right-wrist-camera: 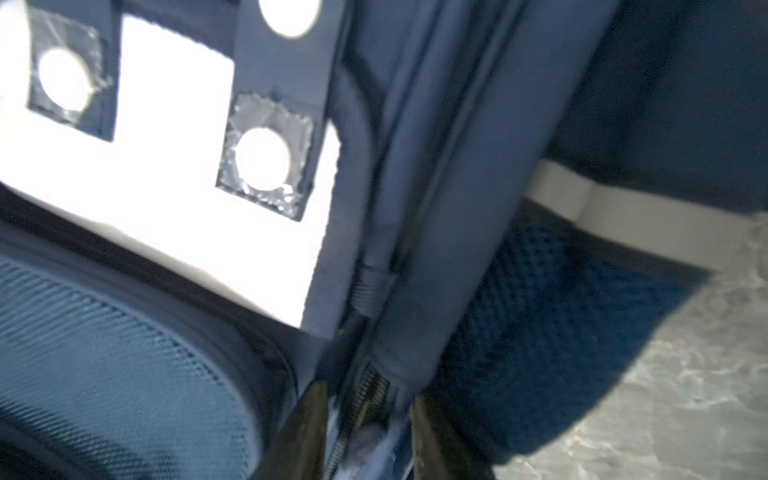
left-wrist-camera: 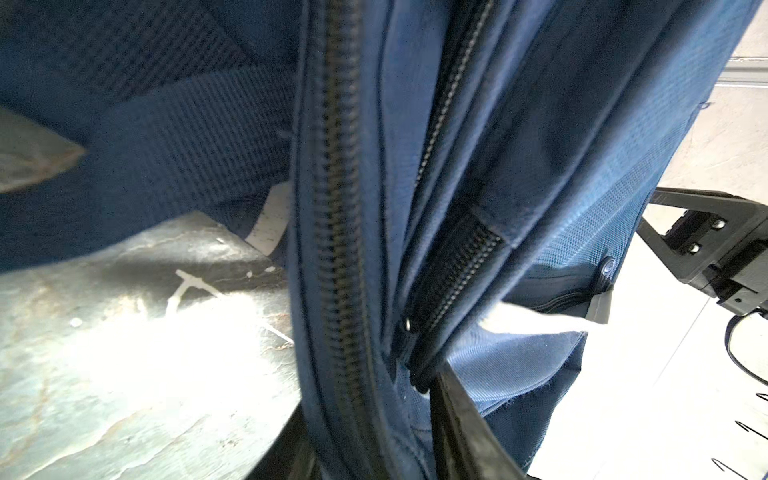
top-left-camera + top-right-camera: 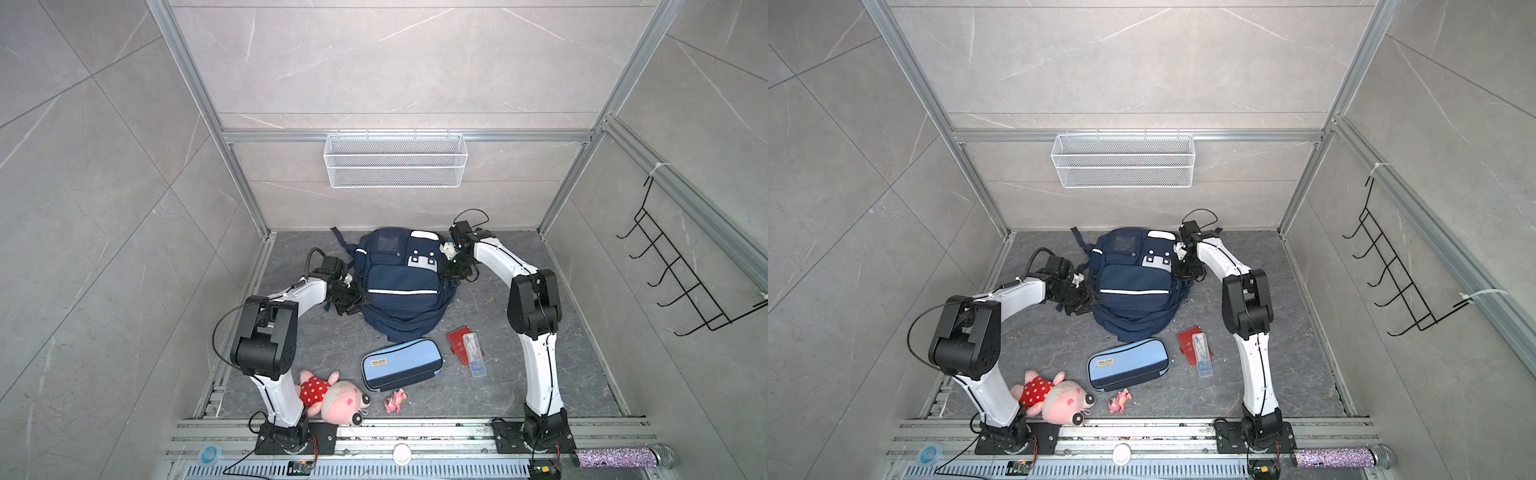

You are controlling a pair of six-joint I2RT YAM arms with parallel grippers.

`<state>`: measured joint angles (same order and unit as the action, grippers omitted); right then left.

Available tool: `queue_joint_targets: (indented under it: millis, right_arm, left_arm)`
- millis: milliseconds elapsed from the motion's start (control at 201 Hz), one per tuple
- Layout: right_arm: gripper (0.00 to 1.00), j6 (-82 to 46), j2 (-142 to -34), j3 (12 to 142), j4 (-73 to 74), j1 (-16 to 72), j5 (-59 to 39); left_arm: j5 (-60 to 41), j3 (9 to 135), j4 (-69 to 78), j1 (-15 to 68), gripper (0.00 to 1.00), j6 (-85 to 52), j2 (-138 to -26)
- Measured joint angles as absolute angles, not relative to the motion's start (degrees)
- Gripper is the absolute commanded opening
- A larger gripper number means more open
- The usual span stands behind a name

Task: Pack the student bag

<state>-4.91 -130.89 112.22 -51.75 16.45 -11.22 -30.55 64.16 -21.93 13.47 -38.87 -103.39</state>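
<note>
The student bag (image 3: 399, 286) lay front-up at the back middle of the bench (image 3: 511, 374), between the two tools; the left tool (image 3: 348, 298) sat at its left side, jaws part open either side of a fold of the zipped side panel in the left wrist view; the right tool (image 3: 451, 269) sat at its right edge by the grey-white patch, jaws either side of a zip seam, and whether they pinched it could not be told. A small label (image 3: 379, 362) on the pencil case (image 3: 411, 357), nearer the front, carried writing too small to read.
</note>
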Motion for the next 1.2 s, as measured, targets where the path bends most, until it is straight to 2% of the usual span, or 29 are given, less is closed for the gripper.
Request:
queue_joint_targets:
  millis: [149, 284, 528, 722, 837, 1001, 1195]
  right_arm:
    - [0.24, -5.13, -130.89, 112.20, -51.83, 17.45, -8.51]
    - [0.21, -5.74, -130.78, 111.07, -50.65, 17.89, -7.60]
    - [0.08, -7.09, -128.05, 107.28, -47.88, 18.09, -7.01]
    - [0.04, -9.47, -124.25, 101.51, -45.91, 17.87, -7.05]
    - [0.05, -10.96, -121.82, 98.02, -44.62, 17.56, -7.29]
    - [0.18, -12.75, -118.91, 93.73, -42.24, 16.71, -8.95]
    - [0.17, -13.56, -117.08, 90.17, -39.20, 15.73, -10.76]
  left_arm:
    - [-30.41, 63.57, -21.15, 13.52, 0.38, -39.11, -102.98]
    - [-30.15, 63.18, -20.62, 13.54, 0.38, -39.70, -102.61]
    - [-30.13, 63.18, -20.45, 13.63, 0.38, -40.16, -102.56]
    - [-30.13, 62.96, -19.62, 13.87, 0.36, -40.75, -102.56]
    - [-30.13, 62.37, -18.41, 13.89, 0.32, -41.41, -102.54]
    - [-30.37, 61.49, -16.88, 13.89, 0.30, -42.17, -102.26]
    - [-30.48, 61.17, -16.29, 13.89, 0.29, -42.70, -102.13]
